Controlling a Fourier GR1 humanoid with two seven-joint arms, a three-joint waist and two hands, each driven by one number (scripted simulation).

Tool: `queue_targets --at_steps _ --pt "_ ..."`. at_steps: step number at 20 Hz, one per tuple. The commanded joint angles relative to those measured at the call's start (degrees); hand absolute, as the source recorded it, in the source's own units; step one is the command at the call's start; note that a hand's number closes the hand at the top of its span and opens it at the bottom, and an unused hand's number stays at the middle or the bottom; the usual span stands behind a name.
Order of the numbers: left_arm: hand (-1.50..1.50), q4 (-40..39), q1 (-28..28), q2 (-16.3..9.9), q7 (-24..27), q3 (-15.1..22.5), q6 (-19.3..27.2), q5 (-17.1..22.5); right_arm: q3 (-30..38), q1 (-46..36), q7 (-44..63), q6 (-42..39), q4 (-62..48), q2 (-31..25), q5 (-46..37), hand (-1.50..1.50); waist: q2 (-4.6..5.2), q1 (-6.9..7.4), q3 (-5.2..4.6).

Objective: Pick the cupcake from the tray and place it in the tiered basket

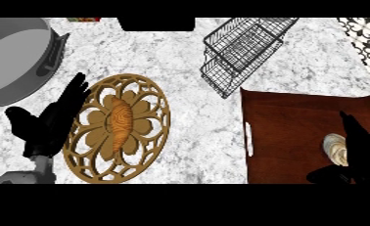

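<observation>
Reaching over the brown tray's [289,117] right edge, my right hand [350,144] is open beside the cupcake [334,147], still sitting there. Next I am judging a lift toward the wire basket [242,54] at the worktop's [188,137] far edge. Left hand [51,120] is resting open.

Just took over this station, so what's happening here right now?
The right hand is at the cupcake on the brown tray, fingers still open beside it; it looks not yet lifted. The wire tiered basket stands beyond the tray, nothing visible in it. The left hand rests open at the left, beside a wooden trivet holding a croissant. A grey pot sits far left.
</observation>
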State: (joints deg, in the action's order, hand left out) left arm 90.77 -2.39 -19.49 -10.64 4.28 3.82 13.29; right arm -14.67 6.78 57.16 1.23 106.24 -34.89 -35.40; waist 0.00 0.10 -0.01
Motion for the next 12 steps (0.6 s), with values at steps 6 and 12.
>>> queue_targets --at_steps 6,12 --pt "0.00 -2.3 -2.1 -0.5 -1.9 -5.0 -4.6 0.4 3.8 1.7 -5.5 0.9 -5.0 3.0 -8.2 -1.50 -0.02 -0.32 -0.01" --pt "0.00 2.3 1.8 2.9 -1.6 -3.8 -3.5 -2.7 8.1 0.7 -9.7 -3.7 -10.4 4.9 -6.0 -1.50 -0.03 -0.08 0.00"
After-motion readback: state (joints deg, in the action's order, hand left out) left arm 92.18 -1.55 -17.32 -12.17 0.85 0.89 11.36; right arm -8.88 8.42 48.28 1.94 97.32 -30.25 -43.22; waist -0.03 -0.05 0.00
